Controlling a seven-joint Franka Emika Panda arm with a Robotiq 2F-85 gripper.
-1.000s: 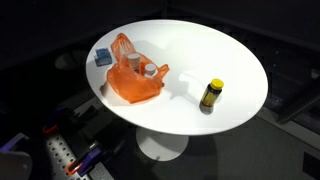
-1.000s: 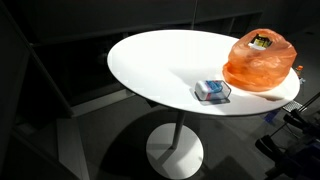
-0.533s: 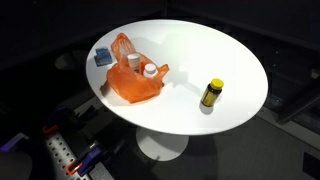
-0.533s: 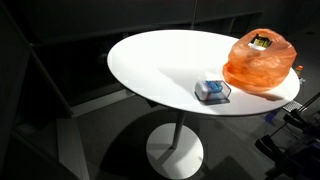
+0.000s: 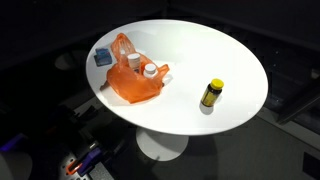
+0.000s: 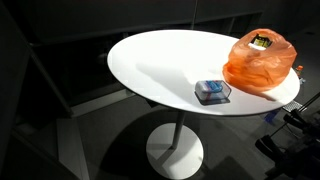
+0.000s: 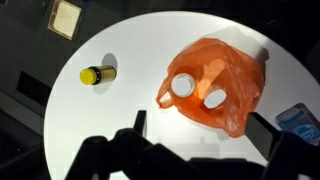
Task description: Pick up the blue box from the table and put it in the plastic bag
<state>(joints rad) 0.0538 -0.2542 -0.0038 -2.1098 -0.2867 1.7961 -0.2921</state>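
Note:
The blue box lies flat on the white round table, right beside the orange plastic bag. Both show in the other exterior view too: box, bag. In the wrist view the bag holds two white-capped bottles, and the box is at the right edge. My gripper hangs high above the table. It is open and empty, with the bag's near edge between its fingers in the picture. The gripper does not show in either exterior view.
A yellow bottle stands apart from the bag on the table; in the wrist view it appears at the upper left. The table edge drops to a dark floor. Equipment sits low beside the table.
The white piece of equipment at the lower left of an exterior view has moved out of sight. The box, bag and yellow bottle have not moved.

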